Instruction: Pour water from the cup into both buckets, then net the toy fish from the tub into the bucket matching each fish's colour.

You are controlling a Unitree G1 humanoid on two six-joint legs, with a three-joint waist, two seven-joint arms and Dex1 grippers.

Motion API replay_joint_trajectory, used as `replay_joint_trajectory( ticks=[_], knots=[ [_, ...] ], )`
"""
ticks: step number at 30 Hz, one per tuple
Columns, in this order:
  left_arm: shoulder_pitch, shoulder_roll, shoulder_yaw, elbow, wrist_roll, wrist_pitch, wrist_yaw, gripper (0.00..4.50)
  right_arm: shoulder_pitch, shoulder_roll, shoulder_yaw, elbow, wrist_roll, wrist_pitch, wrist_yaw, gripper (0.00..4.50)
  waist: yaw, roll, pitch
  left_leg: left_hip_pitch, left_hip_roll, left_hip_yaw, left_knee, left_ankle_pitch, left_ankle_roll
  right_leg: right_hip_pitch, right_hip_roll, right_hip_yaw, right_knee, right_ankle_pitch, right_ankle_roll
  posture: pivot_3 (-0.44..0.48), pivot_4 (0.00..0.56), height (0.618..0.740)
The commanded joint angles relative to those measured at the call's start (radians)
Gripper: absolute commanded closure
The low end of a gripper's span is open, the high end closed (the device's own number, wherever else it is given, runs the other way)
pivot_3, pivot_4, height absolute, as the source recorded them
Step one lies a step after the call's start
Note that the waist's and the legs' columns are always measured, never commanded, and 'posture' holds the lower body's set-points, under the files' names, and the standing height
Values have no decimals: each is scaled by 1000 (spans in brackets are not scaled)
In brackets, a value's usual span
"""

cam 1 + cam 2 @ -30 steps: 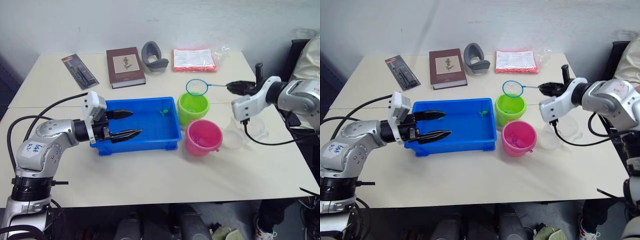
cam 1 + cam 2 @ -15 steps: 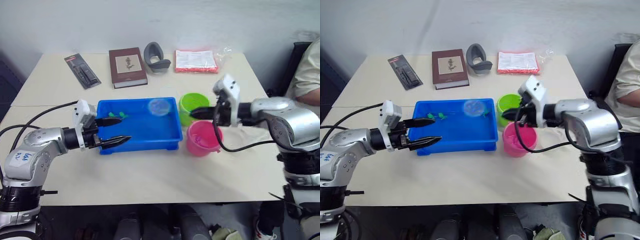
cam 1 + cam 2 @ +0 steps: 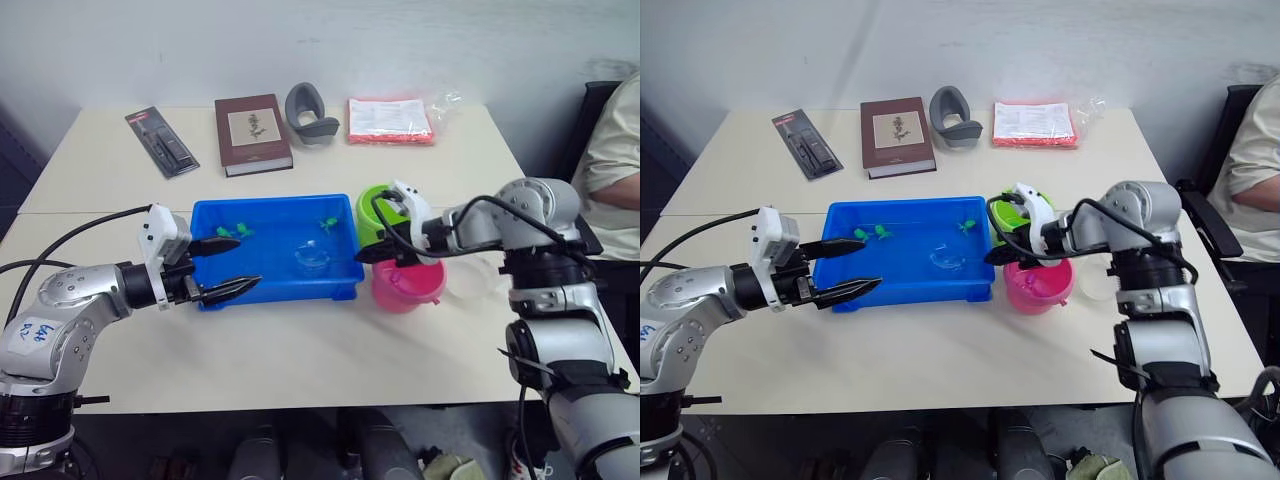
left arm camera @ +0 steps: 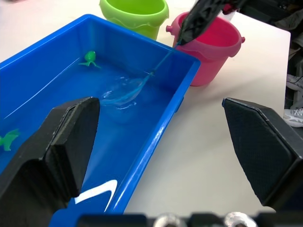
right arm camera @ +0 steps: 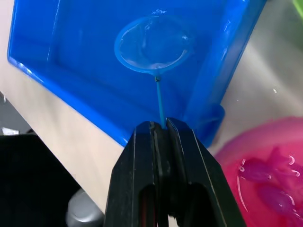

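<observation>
The net [image 5: 152,43] is pinched by the right gripper [image 5: 160,126] inside the tub [image 3: 340,285]; the green fish [image 3: 327,223] is probably missed if swept short.

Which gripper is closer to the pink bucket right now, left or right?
Right. The right gripper holds the net right beside the pink bucket, at its tub-side rim. The left gripper is open at the left end of the tub.
</observation>
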Motion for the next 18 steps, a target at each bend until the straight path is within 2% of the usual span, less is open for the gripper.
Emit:
replay_joint_trajectory(
  ticks=[1,8,13,15,18],
  knots=[
    [4,-3,28,-40,-17,-12,11,29,-47,25,-98,68,27,4,-179,4500,1,0,0,0,0,-1,0,0,0,0,0,-1,0,0,0,0,150,740],
    [-8,-9,19,-32,-15,-19,18,29,-75,97,-241,74,-7,4,-366,4500,4,0,0,-3,0,-1,0,0,1,0,0,-1,0,1,1,0,150,740],
    [-27,-12,8,-17,-8,-26,14,29,-57,131,-268,-23,-64,4,-378,4500,5,0,0,-4,0,-2,-1,-1,1,-1,0,-1,-1,1,1,0,150,740],
    [-39,-13,4,-7,-4,-29,12,29,-39,124,-227,-87,-86,-18,-333,4500,5,0,0,-6,0,-2,-1,-1,1,-2,0,-1,-1,1,2,0,150,740],
    [-59,-16,0,8,-3,-33,13,29,18,48,-52,-229,-116,-125,-169,4500,5,0,0,-8,0,-2,-1,-1,1,-4,0,-1,-1,1,2,0,150,740]
  ],
)
